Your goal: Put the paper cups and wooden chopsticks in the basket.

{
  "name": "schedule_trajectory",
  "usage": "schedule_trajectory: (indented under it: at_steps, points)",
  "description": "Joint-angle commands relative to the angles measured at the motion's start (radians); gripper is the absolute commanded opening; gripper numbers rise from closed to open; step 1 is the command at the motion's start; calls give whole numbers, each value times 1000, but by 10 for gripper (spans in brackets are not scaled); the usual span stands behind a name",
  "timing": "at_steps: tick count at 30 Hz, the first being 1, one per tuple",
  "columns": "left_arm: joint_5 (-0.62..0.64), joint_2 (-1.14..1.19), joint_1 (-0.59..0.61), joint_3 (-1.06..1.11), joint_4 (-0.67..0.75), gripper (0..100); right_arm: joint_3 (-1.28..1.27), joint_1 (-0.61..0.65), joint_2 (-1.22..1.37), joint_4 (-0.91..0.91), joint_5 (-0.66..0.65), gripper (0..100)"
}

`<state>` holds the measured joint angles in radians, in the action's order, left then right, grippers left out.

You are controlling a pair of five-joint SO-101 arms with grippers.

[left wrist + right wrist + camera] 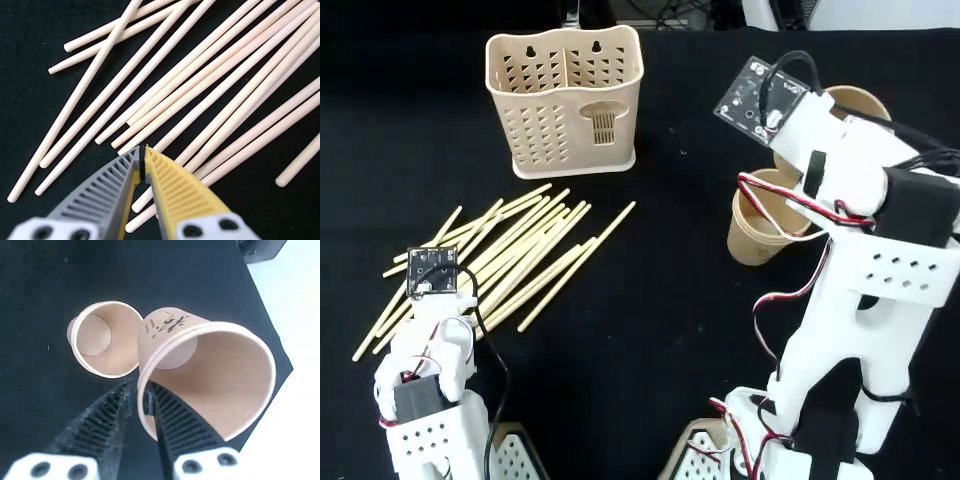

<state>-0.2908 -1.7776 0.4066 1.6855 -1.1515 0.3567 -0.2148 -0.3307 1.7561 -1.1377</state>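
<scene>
We see the right pincer (pixel 142 405) clamped on a paper cup (pixel 220 385) with illegible scrawl (pixel 167 324); left pincer (pixel 144 152) closed, chopsticks (pixel 200 95) just beyond.

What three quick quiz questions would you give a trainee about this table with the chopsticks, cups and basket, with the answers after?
1. True or false: no chopsticks are in the basket yet.
2. What is the right gripper shut on? A) a chopstick B) the rim of a cup C) the basket
3. Fill in: the left gripper hangs over the chopsticks with its fingers ____.
Key: 1 true; 2 B; 3 shut.
</scene>
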Motion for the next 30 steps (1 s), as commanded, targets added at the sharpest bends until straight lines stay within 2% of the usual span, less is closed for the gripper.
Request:
schedule_trajectory:
  at_steps: [1,21,30]
  points:
    - [-8,-8,8,13,-2,37,8,-11,1,5,-12,12]
    - [-8,-8,8,13,-2,37,-262,81,8,3,-34,12]
    - [-8,-8,8,13,-2,37,-415,98,8,-120,-29,15]
